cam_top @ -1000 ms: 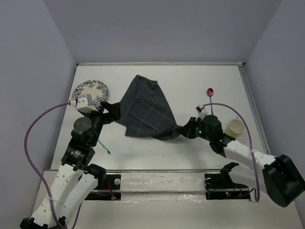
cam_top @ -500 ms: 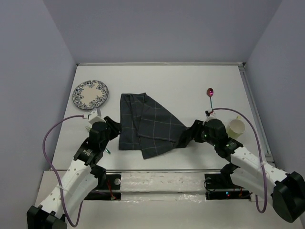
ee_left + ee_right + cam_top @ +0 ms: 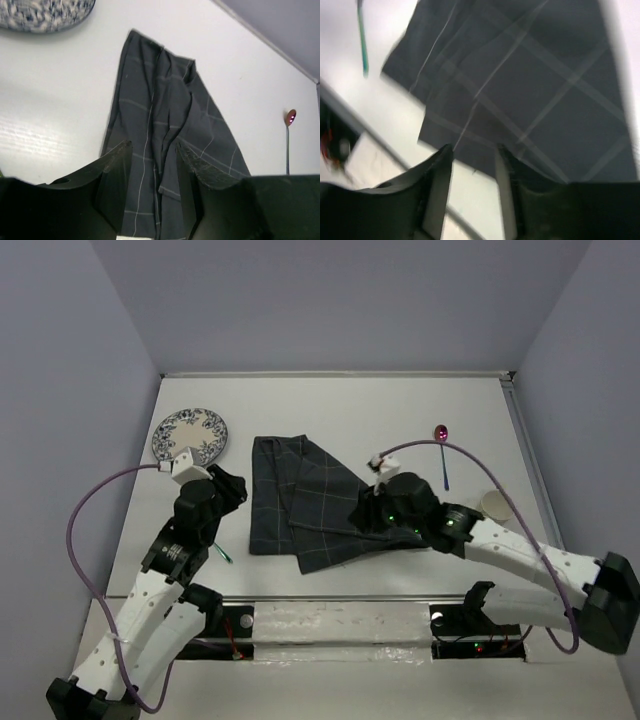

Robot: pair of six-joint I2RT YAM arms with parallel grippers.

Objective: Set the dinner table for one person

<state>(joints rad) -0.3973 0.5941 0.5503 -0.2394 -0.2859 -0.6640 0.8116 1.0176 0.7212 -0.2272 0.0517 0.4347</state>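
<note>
My right hand (image 3: 370,514), open, sits over the cloth (image 3: 300,502) at its right end; my open left hand (image 3: 236,487) is just beside its left edge.

In the top view, the cup (image 3: 493,503) right of the cloth (image 3: 300,505) is partly covered by the right arm (image 3: 500,545). A thin green object (image 3: 222,552) left of the cloth is too small to be identified. In the left wrist view, the plate (image 3: 45,12) left of the cloth is cut off by the top edge. The cloth's near edge is masked by the left gripper (image 3: 153,145), and so is the handle end of the spoon (image 3: 288,135). The right wrist view is blurred throughout, and there the green object is cropped at the top edge.
</note>
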